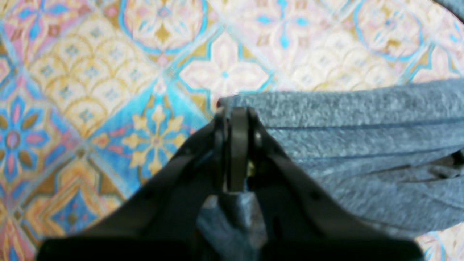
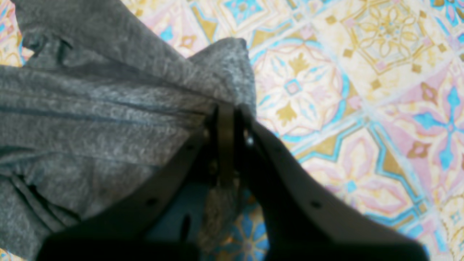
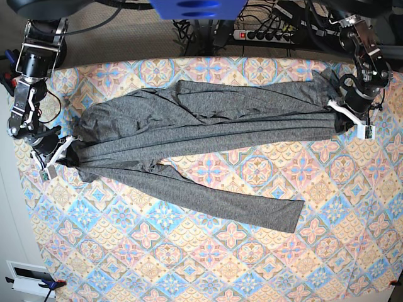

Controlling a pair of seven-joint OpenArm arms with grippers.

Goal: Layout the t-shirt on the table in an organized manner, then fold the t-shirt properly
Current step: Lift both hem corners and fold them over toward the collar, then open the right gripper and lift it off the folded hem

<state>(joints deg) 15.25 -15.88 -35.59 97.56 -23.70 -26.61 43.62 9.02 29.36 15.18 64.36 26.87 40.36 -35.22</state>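
The table, covered by a tile-patterned cloth, carried the t-shirt, which was stretched in a long band across its far half, with one flap trailing toward the near side. The left gripper was clamped on the fabric edge at one end; the right gripper was clamped on the opposite end.

The t-shirt lies stretched across the far half of the counter, spanning almost its whole width. The right hand pinches its end at the base view's left, the left hand its end at that view's right. A loose flap trails toward the near middle.
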